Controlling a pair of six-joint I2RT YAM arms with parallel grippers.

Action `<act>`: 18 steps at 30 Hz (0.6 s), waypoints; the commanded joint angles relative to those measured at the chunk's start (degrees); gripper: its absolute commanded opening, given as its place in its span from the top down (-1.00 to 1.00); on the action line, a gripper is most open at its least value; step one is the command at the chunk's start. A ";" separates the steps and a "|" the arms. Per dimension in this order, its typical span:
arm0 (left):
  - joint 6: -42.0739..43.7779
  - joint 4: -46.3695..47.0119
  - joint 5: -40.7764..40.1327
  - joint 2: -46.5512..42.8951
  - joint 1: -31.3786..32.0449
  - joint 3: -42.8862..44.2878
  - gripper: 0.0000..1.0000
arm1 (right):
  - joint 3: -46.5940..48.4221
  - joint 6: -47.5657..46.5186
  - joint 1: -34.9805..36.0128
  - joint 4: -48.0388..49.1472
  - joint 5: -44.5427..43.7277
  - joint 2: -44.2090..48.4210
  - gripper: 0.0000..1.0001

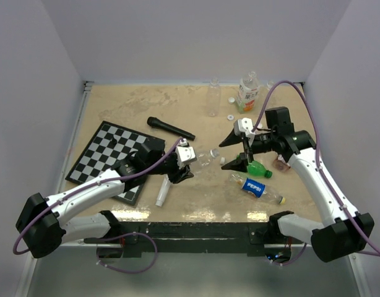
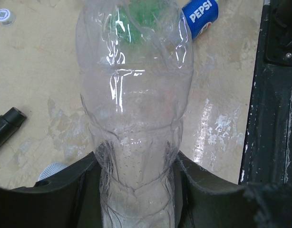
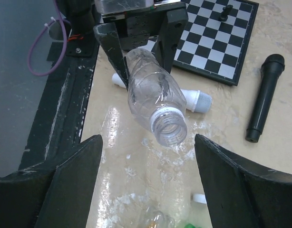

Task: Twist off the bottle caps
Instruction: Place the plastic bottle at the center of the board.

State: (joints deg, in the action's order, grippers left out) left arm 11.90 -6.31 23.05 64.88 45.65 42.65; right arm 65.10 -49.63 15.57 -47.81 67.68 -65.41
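White walls [image 1: 177, 37] hem the tabletop [image 1: 177, 105]; left end effector [image 3: 142, 66] clamps a bottle [image 3: 153, 97].

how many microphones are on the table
2: a black microphone mid-table, just right of the chessboard; a white microphone near the front edge, off that board's near corner. Others may be hidden.

Mottled beige tabletop [image 1: 140, 105], chessboard [image 1: 106, 151] at left, black microphone [image 1: 170, 129] lying mid-table, white microphone [image 1: 161, 194] lying near the front edge, Pepsi bottle [image 1: 258, 188] and green-labelled bottle [image 1: 258, 169] on their sides at right, clear bottle [image 1: 213, 98] and labelled bottle [image 1: 247, 91] upright at the back, white caps [image 1: 231, 99] between and just near of them.
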 commanded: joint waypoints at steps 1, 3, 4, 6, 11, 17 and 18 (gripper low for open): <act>-2.41 5.34 4.37 -1.69 -0.47 -0.03 1.00 | -0.50 6.90 -0.10 5.79 4.12 -1.04 -0.63; -2.93 5.43 5.25 -1.69 -0.56 -0.20 1.00 | -2.25 11.89 -0.10 11.66 5.35 -1.13 -0.65; -3.20 7.34 5.77 -1.69 -0.47 -0.29 1.00 | -3.22 14.10 -0.02 13.86 5.97 -1.13 -0.65; -4.60 9.11 6.92 -1.78 -0.65 -0.64 1.00 | -4.36 17.53 0.60 17.04 6.93 -1.48 -0.65; -10.13 17.02 9.82 -0.90 -0.91 -2.75 1.00 | -4.19 19.82 3.67 18.63 8.26 -2.79 -0.66; -16.03 22.74 11.23 1.47 -1.00 -3.19 1.00 | -3.67 23.52 5.95 21.44 8.00 -5.34 -0.65; -16.64 23.35 11.23 1.82 -1.00 -3.36 1.00 | -3.67 23.96 6.48 21.88 7.82 -5.61 -0.65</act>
State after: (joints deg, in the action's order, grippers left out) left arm 0.49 8.80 31.68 65.58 45.01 39.59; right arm 60.71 -30.13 20.32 -29.78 73.60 -69.91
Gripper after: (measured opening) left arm 0.510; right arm 0.828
